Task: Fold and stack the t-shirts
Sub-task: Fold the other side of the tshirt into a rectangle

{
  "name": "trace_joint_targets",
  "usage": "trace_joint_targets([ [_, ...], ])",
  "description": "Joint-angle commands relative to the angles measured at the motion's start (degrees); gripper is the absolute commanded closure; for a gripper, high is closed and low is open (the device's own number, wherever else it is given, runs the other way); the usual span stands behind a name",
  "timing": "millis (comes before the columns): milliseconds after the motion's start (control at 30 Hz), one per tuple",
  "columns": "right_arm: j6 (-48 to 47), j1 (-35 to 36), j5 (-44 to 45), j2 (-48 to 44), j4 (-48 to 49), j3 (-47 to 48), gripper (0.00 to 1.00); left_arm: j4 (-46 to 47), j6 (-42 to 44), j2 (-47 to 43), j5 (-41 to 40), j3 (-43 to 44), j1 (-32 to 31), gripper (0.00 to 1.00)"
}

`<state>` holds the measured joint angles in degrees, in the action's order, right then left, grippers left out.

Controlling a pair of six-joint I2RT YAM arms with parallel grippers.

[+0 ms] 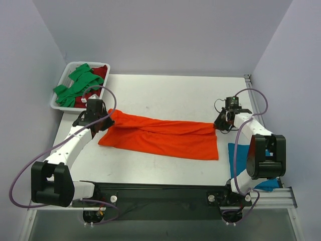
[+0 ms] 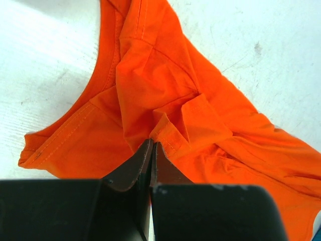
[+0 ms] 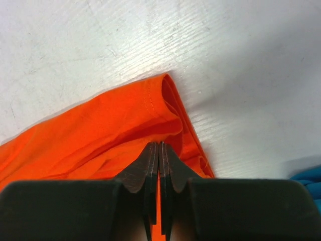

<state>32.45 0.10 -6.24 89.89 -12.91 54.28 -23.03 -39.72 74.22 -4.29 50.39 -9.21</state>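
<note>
Your left gripper (image 2: 152, 143) and right gripper (image 3: 159, 144) are both clamped tight on the orange t-shirt (image 1: 165, 138), stretched between them on the table (image 1: 165, 95).

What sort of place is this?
Likely a robot test booth: plain lavender walls enclose a white table, with two white-and-black robot arms bolted at its near edge, holding a bright orange cloth t-shirt.

Bare worktop (image 1: 170, 93) runs wide behind the orange t-shirt (image 1: 160, 136), which spans the middle between the left gripper (image 1: 108, 117) and the right gripper (image 1: 217, 125). A narrower bare strip lies in front of it. The white tray (image 1: 60, 108), heaped with shirts, blocks the far-left corner. A teal t-shirt (image 1: 236, 158) lies at the near right.
</note>
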Motion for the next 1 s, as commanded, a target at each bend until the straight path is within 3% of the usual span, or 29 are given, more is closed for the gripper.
trace_joint_targets([
  [0,-1.16,-2.11,-0.17,-1.81,-2.74,1.79,1.0,-0.61,0.97,-0.47,-0.36,3.83,0.95,1.0],
  [567,-0.81,-4.23,-3.78,-8.67,0.42,-8.74,0.99,0.43,0.09,-3.64,3.15,-2.92,3.24,1.0],
  [600,-0.81,-4.23,-4.04,-8.68,0.77,-9.36,0.9,0.61,-0.17,-3.55,3.59,-3.54,3.24,1.0],
  [700,-0.54,-4.32,-4.31,-9.38,1.39,-10.25,0.73,2.37,-0.79,-3.55,4.29,-5.56,3.24,1.0],
  [867,-0.46,-4.58,-4.57,-8.86,0.17,-6.3,0.63,2.9,-1.32,-3.29,6.05,-6.44,3.24,1.0],
  [967,-0.19,-4.58,-4.83,-6.57,-0.54,-2.35,0.62,3.16,-1.41,-3.03,6.4,-6.62,3.24,1.0],
])
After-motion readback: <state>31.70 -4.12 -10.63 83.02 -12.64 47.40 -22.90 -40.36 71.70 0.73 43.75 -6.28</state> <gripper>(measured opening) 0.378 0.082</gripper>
